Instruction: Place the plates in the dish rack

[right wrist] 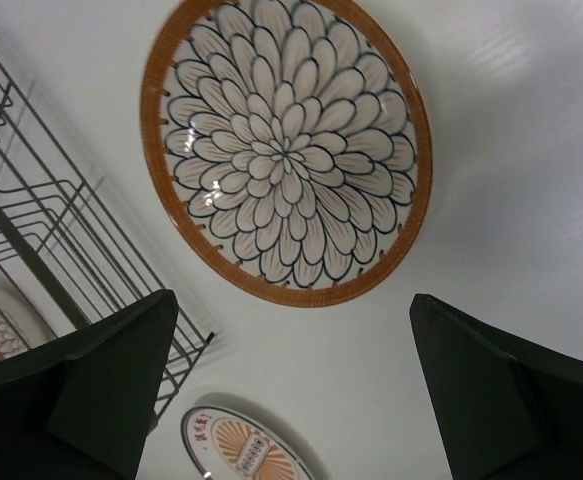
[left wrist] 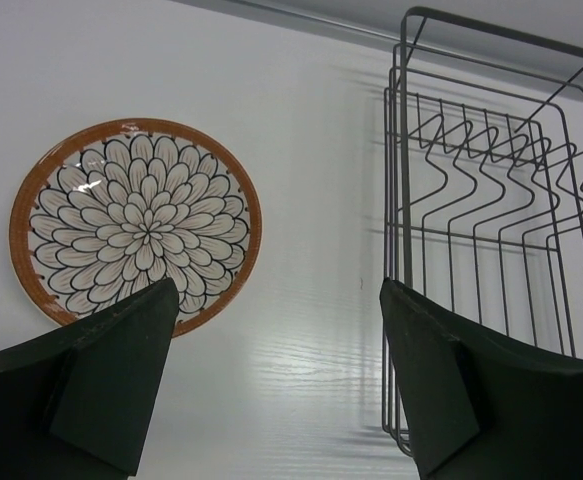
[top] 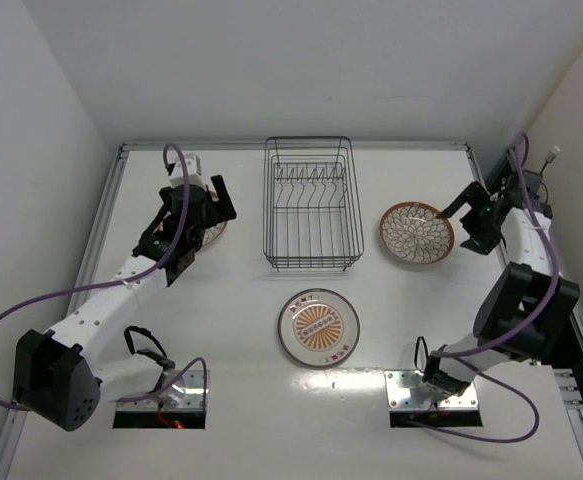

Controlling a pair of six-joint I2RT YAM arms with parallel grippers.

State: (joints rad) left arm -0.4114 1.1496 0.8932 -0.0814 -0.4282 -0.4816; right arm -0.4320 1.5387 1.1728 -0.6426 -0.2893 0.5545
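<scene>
The left hand [left wrist: 276,290] is hovering spread wide, holding nothing, over the left petal plate [left wrist: 136,220], which is lying face-up beside the dish rack [top: 311,205]. The right hand [right wrist: 291,300] is hanging spread even wider above the right petal plate [right wrist: 286,150] across the rack. The grey-rimmed plate [top: 318,327] is lying on the counter [top: 241,300], nearer the bases.

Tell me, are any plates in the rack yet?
Done: nothing yet. The rack holds no plates.
In hand: nothing is held. The left claw hangs open over the left plate, and the right claw is open near the right plate.
Left: all three plates, the near plate too, lie flat outside the rack.
</scene>
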